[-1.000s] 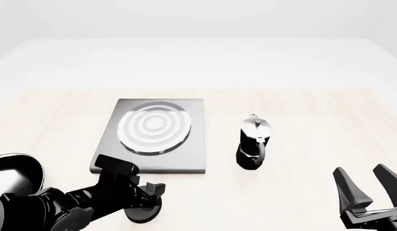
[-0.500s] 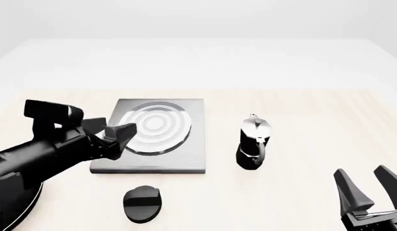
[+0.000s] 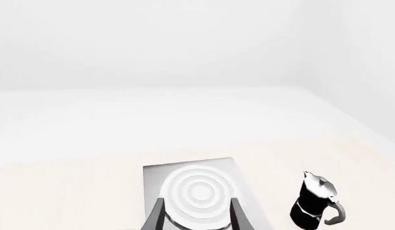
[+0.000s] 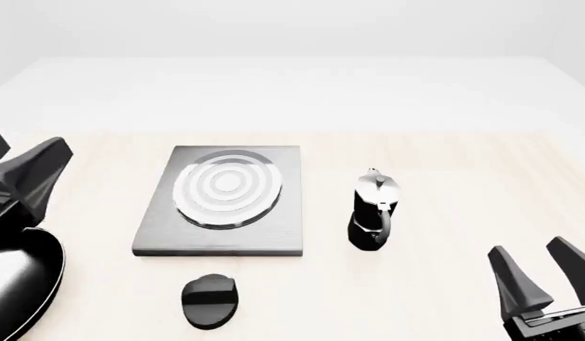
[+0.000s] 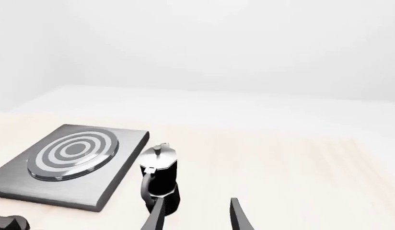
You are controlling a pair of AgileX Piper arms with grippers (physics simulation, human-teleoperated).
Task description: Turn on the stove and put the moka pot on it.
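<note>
Stove point(image 4: 221, 202): flat grey slab with silvery rings, left of the tabletop's middle, nothing on it.
Knob point(image 4: 209, 300): small black oval, apart from the slab, between its near edge and the tabletop's near edge.
Moka pot point(image 4: 373, 211): upright on the tabletop, right of the stove and apart from it, handle toward the near edge.
Pan point(image 4: 18, 284): shiny black, at the near left corner, partly out of frame.
Left gripper point(image 4: 13, 181): at the left edge above the pan, fingers spread, grasping nothing.
Right gripper point(image 4: 544, 275): at the near right corner, fingers spread, grasping nothing, well apart from the pot.
</note>
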